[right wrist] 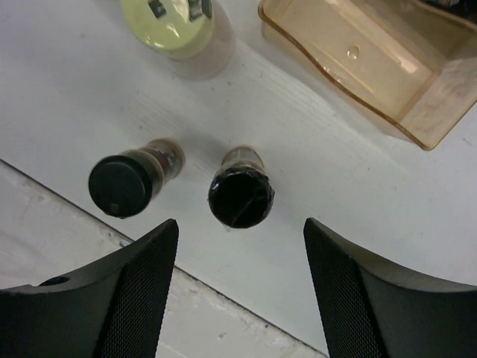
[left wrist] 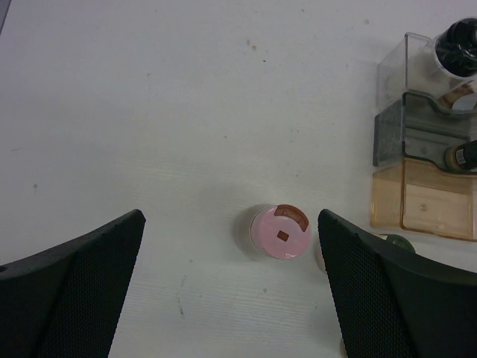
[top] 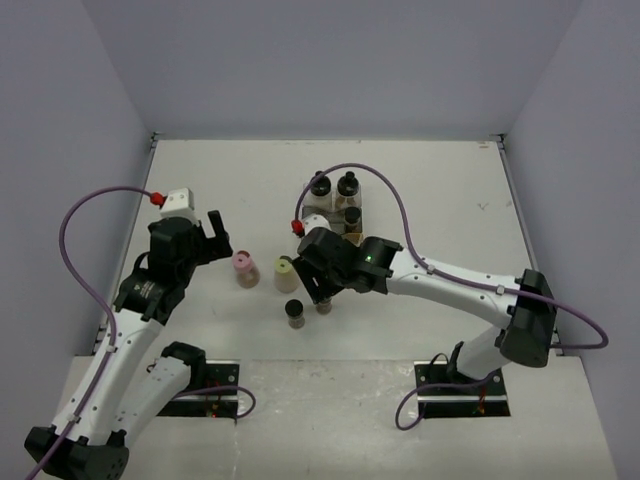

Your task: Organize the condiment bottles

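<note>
The white table (top: 450, 200) carries the stepped clear, grey and tan plastic rack (left wrist: 387, 198) toward its far middle. Three small black-capped spice jars (top: 347, 184) stand in the rack, and nothing shows in its tan front compartment. The right gripper (right wrist: 238, 224) hangs with its jaws spread wide over a black-capped round jar of brown spice (right wrist: 240, 198). That jar stands upright on the table between the fingers, apart from both. A second black-capped jar (right wrist: 119, 186) stands just beside it, close to one finger, and the yellow-green-capped jar with beige contents (right wrist: 175, 22) is a little farther off. The left gripper (left wrist: 231, 216) is likewise spread, holding nothing, over the pink-capped clear jar (left wrist: 281, 233), which is upright on the table near the rack. These jars are probably light, rigid and smooth-sided, so likely to slip or tip if pinched at the cap. A square hold across the round body just below the cap seems safest, minding the close neighbour
</note>
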`<state>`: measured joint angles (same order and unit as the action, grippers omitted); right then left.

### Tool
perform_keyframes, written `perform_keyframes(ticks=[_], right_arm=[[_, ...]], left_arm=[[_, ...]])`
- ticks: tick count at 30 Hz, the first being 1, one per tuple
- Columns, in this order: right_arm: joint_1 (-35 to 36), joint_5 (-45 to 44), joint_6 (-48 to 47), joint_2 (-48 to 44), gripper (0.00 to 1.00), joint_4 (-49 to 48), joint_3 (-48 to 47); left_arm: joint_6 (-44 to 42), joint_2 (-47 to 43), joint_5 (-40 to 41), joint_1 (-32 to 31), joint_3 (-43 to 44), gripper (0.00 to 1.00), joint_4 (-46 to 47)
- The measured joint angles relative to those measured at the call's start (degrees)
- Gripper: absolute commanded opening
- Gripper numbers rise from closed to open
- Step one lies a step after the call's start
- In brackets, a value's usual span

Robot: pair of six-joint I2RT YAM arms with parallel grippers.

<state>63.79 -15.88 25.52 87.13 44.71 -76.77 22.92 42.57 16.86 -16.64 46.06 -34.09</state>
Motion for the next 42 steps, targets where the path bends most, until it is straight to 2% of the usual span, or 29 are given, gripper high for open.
perform_keyframes(ticks=[12, 15, 17, 18, 26, 31, 37, 42], right_arm=[[0.6, 0.5, 1.6, 5.4, 0.6, -2.1, 4.4], [0.6, 0.9, 1.5, 7.1, 0.42, -2.8, 4.6], [0.6, 0.8, 1.4, 7.8, 0.24, -3.3, 4.6], [0.6, 1.0, 1.5, 7.8, 0.22, -3.8, 4.6], [0.6, 0.1, 1.2, 7.8, 0.18, -2.0, 3.4], [-1.7, -1.6, -1.2, 6.5, 0.19, 2.1, -3.8], [-11.2, -1.7, -5.6, 4.5, 0.19, 3.2, -16.7], [-19.5, -1.0, -9.7, 8.3, 0.18, 2.3, -25.7]], left_arm=[[0.0, -0.6, 0.0, -0.6, 0.0, 1.0, -0.3], [0.0, -0.3, -0.4, -0.7, 0.5, 1.0, -0.9], [-0.1, 0.3, -1.2, -0.7, 1.5, 1.0, -1.9], [-0.2, 0.6, -1.7, -0.7, 2.2, 1.0, -2.3], [-1.0, -1.5, -4.3, -0.7, 4.9, 1.0, -4.8], [-1.0, -1.4, -4.8, -0.7, 4.9, 1.0, -4.8], [-1.0, 1.4, -4.8, -0.7, 4.4, 1.0, -4.0], [-1.0, 1.6, -4.7, -0.7, 1.9, 1.0, -2.8]])
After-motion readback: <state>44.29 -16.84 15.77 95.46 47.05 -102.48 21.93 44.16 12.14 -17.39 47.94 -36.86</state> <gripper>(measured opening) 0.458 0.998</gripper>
